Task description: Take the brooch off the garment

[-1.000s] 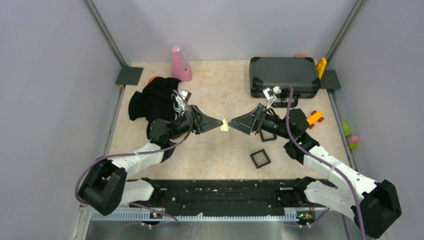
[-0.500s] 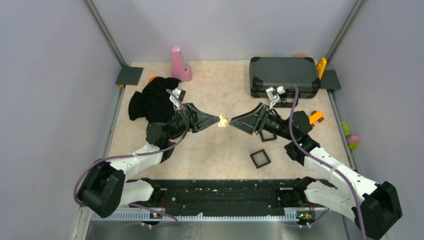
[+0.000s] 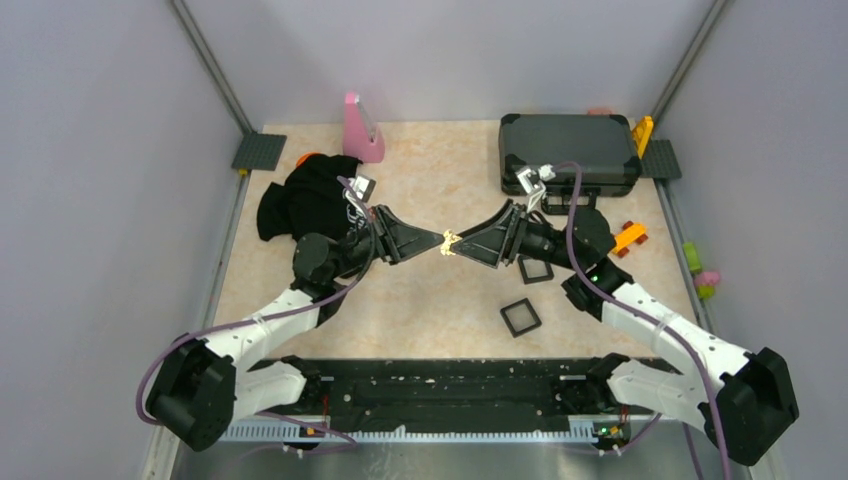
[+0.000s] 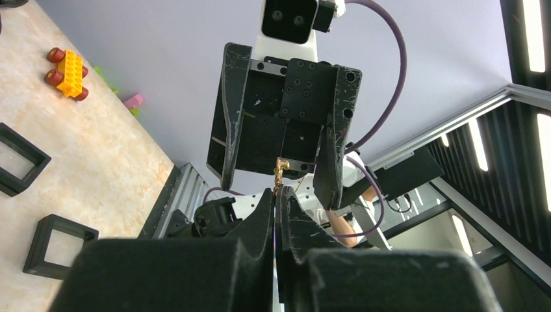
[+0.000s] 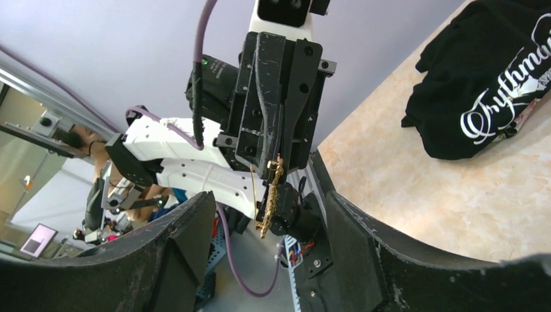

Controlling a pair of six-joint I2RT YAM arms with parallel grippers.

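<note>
step: likely handover, brooch already off the garment | brooch: mid-air, well right of the garment | left gripper: clenched on brooch | right gripper: spread, fingers flanking brooch | next: right closes squarely before left lets go

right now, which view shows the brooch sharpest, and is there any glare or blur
Right wrist: the brooch is sharp and evenly lit, the near fingers soft. Left wrist: it shows small, with ceiling lights glaring at the right edge. Top external: even light, only a gold speck.
</note>
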